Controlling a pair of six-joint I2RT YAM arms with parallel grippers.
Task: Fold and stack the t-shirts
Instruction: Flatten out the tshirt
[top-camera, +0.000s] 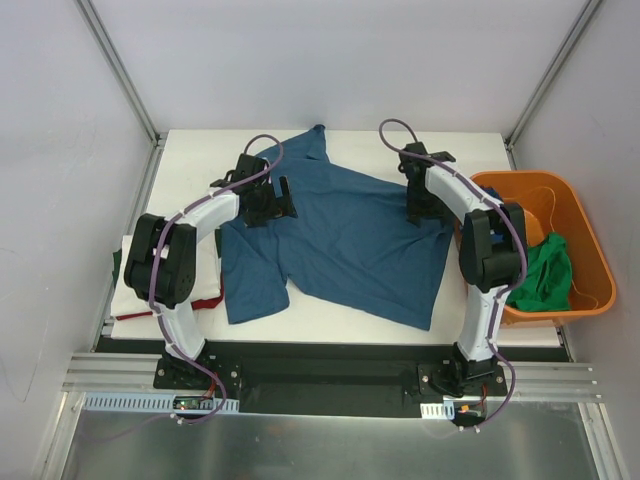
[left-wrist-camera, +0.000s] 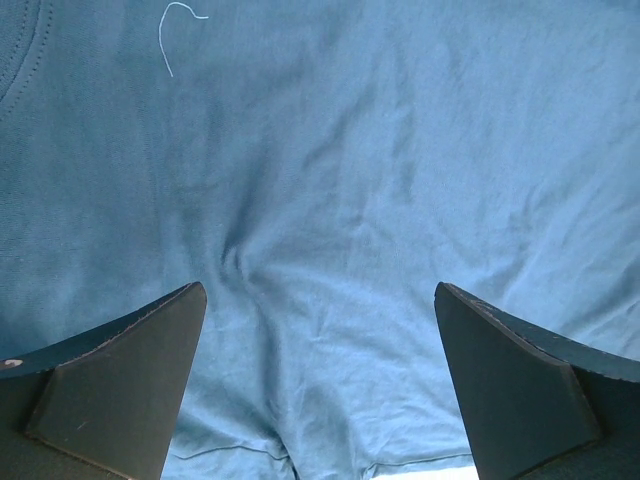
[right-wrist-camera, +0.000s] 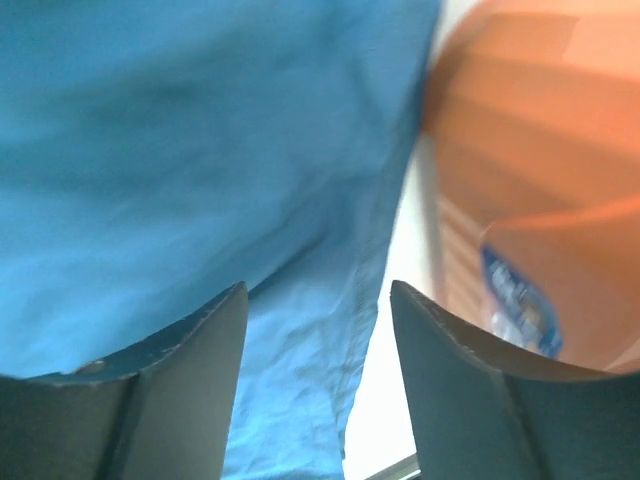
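Observation:
A blue t-shirt (top-camera: 340, 240) lies spread, slightly rumpled, on the white table (top-camera: 200, 150). My left gripper (top-camera: 274, 206) is open just above the shirt's left part; in the left wrist view (left-wrist-camera: 320, 290) only blue fabric (left-wrist-camera: 330, 170) shows between the fingers. My right gripper (top-camera: 417, 212) is open over the shirt's right edge; in the right wrist view (right-wrist-camera: 317, 288) the hemmed edge (right-wrist-camera: 330, 330) runs between the fingers. A green t-shirt (top-camera: 545, 272) lies in the orange basket (top-camera: 520, 181). White (top-camera: 135, 275) and red (top-camera: 170, 310) fabric lie folded at the table's left edge.
The orange basket stands on the table's right end, close to my right arm, and shows blurred in the right wrist view (right-wrist-camera: 540, 200). Grey walls enclose the table at the back and sides. A loose white thread (left-wrist-camera: 175, 30) lies on the blue shirt.

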